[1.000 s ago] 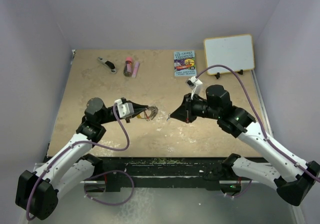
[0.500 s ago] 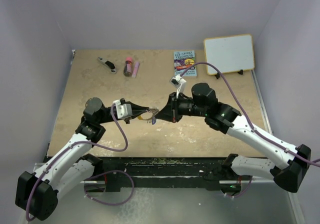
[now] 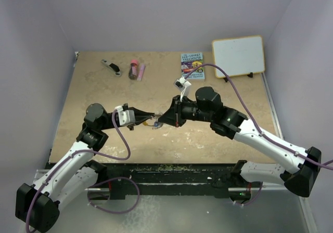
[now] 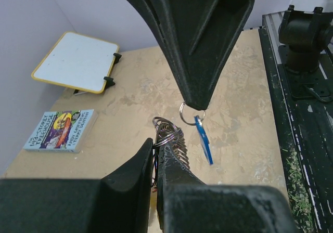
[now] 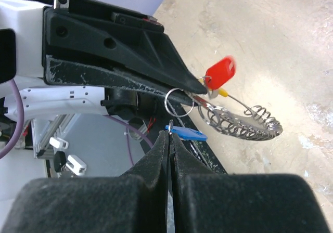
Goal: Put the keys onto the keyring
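The left gripper [image 3: 151, 119] is clamped on the keyring [image 5: 244, 123], whose silvery coil juts from its tips in the air over the middle of the table [image 3: 104, 98]. The red key [image 5: 220, 73] sits just beside those tips. The right gripper [image 3: 160, 121] is pinched tight on the blue key [image 4: 204, 139] by its small loop [image 4: 188, 113], so the key dangles right next to the coil. The hoop looks light and springy, likely to flex and swing under a push, so a hold close to the working end seems wise. The keys are tiny and weigh next to nothing, free to twist on their loops, and their smooth plastic heads may slip. The tabletop is mottled tan, hard and flat, boxed in by plain pale walls [image 3: 171, 14]. A book [image 3: 192, 65] and a whiteboard [image 3: 238, 55] rest at the far edge, well apart from the work.
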`<state>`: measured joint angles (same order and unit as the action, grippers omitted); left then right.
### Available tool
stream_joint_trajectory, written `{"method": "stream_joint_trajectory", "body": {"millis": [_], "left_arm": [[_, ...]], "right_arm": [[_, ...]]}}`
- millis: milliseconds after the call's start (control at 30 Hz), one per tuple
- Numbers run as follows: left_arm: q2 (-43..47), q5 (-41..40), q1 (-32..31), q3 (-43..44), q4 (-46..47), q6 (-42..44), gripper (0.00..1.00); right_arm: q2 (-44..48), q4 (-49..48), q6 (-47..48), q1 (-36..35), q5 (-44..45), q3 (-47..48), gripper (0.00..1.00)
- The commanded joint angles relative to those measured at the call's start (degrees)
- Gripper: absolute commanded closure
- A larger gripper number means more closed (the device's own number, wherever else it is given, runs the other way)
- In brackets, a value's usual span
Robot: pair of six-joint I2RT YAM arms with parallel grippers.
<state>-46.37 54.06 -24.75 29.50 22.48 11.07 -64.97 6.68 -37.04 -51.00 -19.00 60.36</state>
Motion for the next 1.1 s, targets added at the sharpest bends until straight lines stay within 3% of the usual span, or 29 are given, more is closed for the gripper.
{"method": "stream_joint_trajectory", "body": {"millis": [0,1067], "left_arm": [[1.4,2.3,0.2,2.8,1.3,-1.1,0.96],[1.8,2.2,0.2,2.6,1.8,-2.5,0.96]], "right_arm": [[-0.4,-1.0,-0.2,-0.3,2.7,2.9,1.00],[-1.4,1.1,0.0,-0.6,3.5,3.8,1.00]]}}
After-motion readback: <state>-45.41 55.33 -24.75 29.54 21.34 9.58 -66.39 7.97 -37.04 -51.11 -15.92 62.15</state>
